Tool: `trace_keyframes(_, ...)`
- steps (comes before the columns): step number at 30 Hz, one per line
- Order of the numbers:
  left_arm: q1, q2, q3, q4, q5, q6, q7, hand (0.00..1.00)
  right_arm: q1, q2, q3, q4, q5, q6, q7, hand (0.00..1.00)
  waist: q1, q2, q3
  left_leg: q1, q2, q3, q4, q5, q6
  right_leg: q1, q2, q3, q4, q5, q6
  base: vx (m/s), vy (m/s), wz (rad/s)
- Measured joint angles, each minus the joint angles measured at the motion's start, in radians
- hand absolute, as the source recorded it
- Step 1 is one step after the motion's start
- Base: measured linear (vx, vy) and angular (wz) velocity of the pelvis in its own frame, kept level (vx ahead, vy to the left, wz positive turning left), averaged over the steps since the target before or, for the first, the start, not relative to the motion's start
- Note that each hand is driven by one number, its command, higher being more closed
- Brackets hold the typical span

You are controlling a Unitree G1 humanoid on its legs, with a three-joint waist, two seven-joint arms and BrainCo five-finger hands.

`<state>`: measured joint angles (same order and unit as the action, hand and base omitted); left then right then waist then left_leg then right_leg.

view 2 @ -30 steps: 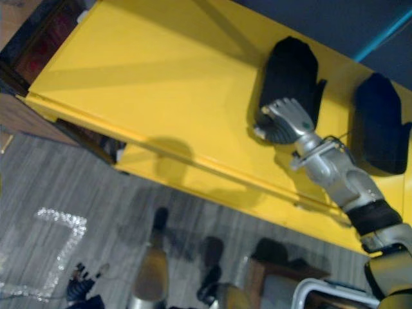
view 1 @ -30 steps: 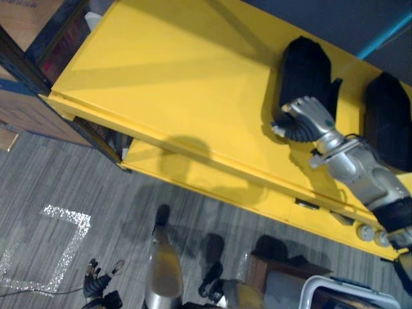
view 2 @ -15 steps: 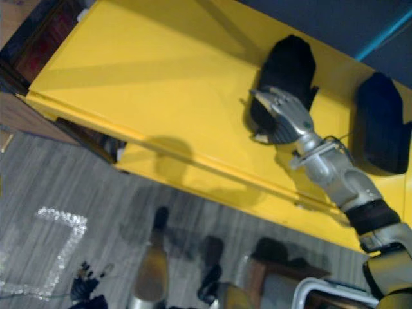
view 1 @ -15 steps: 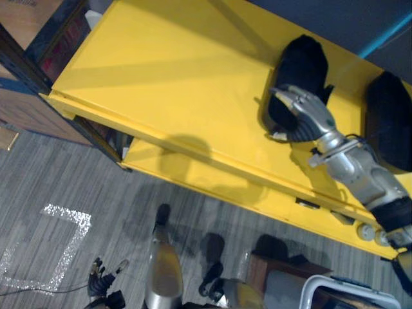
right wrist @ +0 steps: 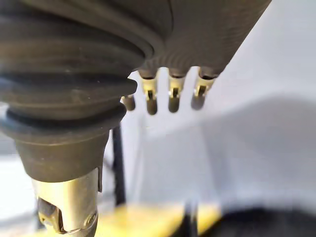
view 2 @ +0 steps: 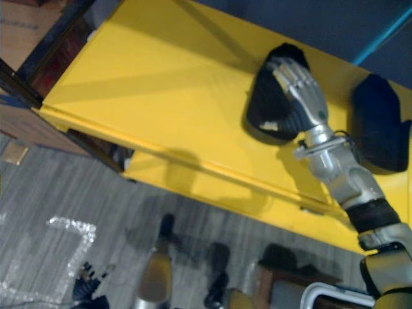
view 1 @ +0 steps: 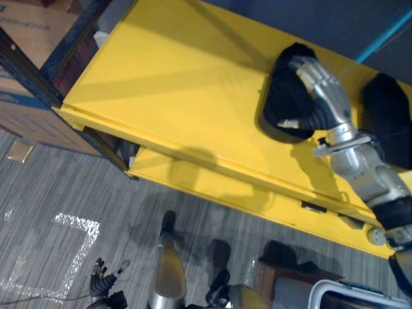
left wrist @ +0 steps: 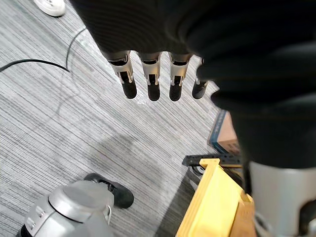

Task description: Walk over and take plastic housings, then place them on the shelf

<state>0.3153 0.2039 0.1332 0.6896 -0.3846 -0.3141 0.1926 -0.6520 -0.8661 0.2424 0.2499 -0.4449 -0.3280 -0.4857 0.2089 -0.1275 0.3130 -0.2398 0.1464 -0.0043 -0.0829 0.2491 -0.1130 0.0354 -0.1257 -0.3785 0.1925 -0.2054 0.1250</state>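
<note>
Plastic housings, two black ones, both lie on the right part of the yellow shelf (view 1: 167, 84), apart from each other. Far left stands a cardboard box (view 1: 26, 29). Low on the left, the left hand (left wrist: 153, 84) hangs over the floor, fingers straight and empty. The left housing (view 1: 278, 96) has the right hand (view 1: 325, 96) laid across it, fingers stretched out flat, not gripping. The right housing (view 1: 386, 116) sits alone. Placing looks nearly finished; next, the hand should lift straight clear without nudging the housing
</note>
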Motion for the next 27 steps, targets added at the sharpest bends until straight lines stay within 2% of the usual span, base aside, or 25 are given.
trace_keyframes(4, 0.011, -0.019, 0.003, 0.025, 0.011, 0.0, 0.0, 0.0, 0.053, 0.0, -0.074, -0.068, 0.001, -0.001, -0.001, 0.0, -0.02, 0.003, -0.056, 0.02, 0.0, 0.025, -0.005, -0.008, 0.005, 0.019, 0.0, 0.024, -0.039, 0.023, 0.003, 0.03, 0.004, -0.17)
trace_keyframes(9, 0.019, -0.036, 0.01, 0.071, 0.042, 0.003, 0.001, 0.0, 0.143, 0.0, -0.176, -0.135, 0.0, -0.002, 0.004, 0.0, -0.068, 0.012, -0.125, 0.042, 0.004, 0.056, -0.007, -0.021, 0.012, 0.037, 0.002, 0.045, -0.086, 0.047, 0.003, 0.0, 0.008, -0.16)
trace_keyframes(15, 0.015, -0.064, 0.022, 0.087, 0.049, 0.005, 0.001, 0.0, 0.294, 0.025, -0.336, -0.181, 0.001, 0.011, 0.013, 0.0, -0.119, 0.025, -0.168, 0.073, 0.002, 0.078, -0.007, -0.02, 0.005, 0.073, -0.001, 0.058, -0.117, 0.072, 0.009, 0.0, 0.015, -0.09)
trace_keyframes(20, -0.018, -0.089, 0.064, 0.118, 0.049, 0.008, 0.007, 0.0, 0.467, 0.167, -0.49, -0.208, 0.063, 0.021, 0.035, 0.0, -0.161, 0.033, -0.2, 0.087, -0.001, 0.105, -0.007, -0.026, 0.004, 0.071, -0.013, 0.08, -0.125, 0.075, 0.014, 0.0, 0.023, -0.12)
trace_keyframes(24, -0.033, -0.102, 0.102, 0.123, 0.051, 0.025, 0.029, 0.0, 0.627, 0.341, -0.619, -0.211, 0.171, 0.017, 0.077, 0.0, -0.178, 0.043, -0.214, 0.101, 0.0, 0.129, -0.007, -0.035, 0.003, 0.071, -0.018, 0.104, -0.13, 0.075, 0.015, 0.0, 0.015, -0.16)
trace_keyframes(27, -0.037, -0.115, 0.133, 0.133, 0.079, 0.026, 0.041, 0.0, 0.714, 0.488, -0.654, -0.211, 0.28, 0.01, 0.111, 0.0, -0.205, 0.056, -0.225, 0.109, 0.001, 0.141, -0.007, -0.04, 0.001, 0.071, -0.02, 0.11, -0.13, 0.077, 0.018, 0.01, -0.004, -0.13)
